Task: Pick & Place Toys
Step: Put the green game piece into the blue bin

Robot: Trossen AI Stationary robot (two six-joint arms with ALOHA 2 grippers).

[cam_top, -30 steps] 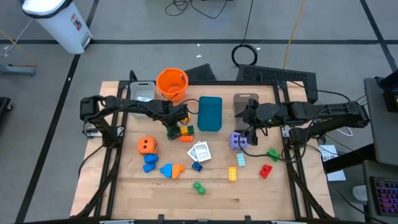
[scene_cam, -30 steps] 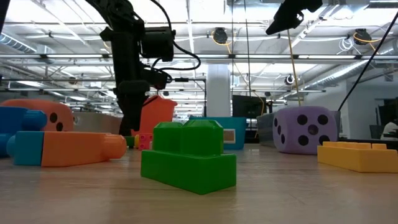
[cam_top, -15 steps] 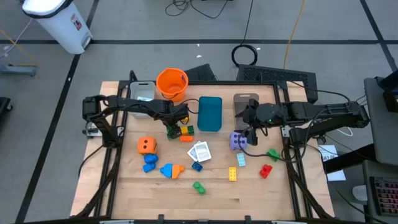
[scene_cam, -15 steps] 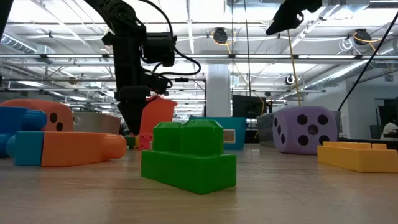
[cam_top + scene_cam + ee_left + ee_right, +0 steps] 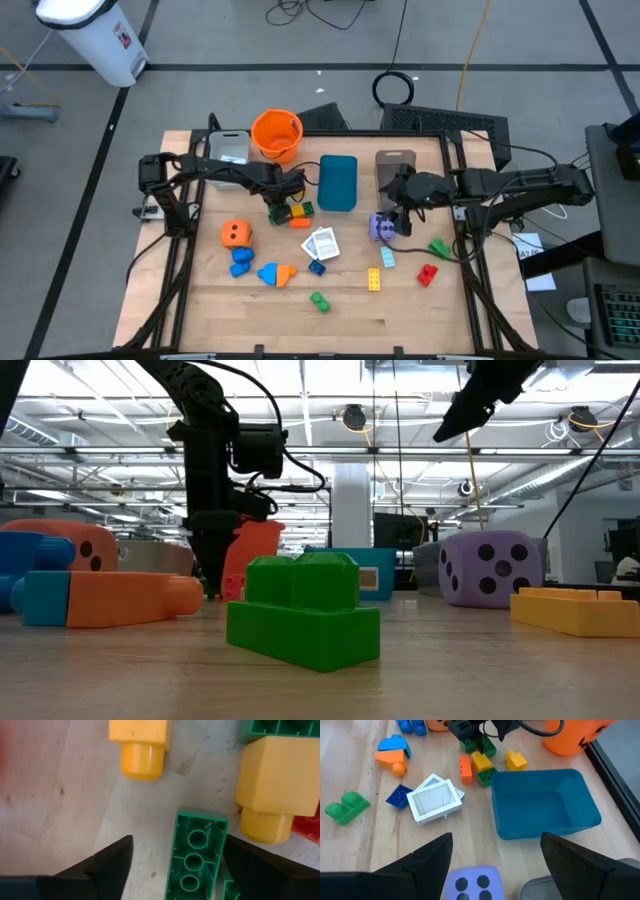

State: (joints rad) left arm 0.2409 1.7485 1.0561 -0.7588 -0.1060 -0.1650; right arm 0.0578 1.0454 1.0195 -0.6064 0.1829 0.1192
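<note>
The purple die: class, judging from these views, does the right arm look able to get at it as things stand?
Probably yes. The right gripper hangs open well above the purple die, which sits between its fingers in the wrist view with nothing over it. The teal tray lies farther off, leaving the way down free.

Bucket (image 5: 276, 134) behind bricks (image 5: 291, 212), tray (image 5: 338, 182) beside.

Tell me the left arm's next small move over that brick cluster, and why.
Probably keep closing on the green brick. In the left wrist view the left gripper sits low over the table, open, with that brick lying hollow side up between its fingers, not yet pinched. Yellow bricks crowd close, so go gently.
</note>
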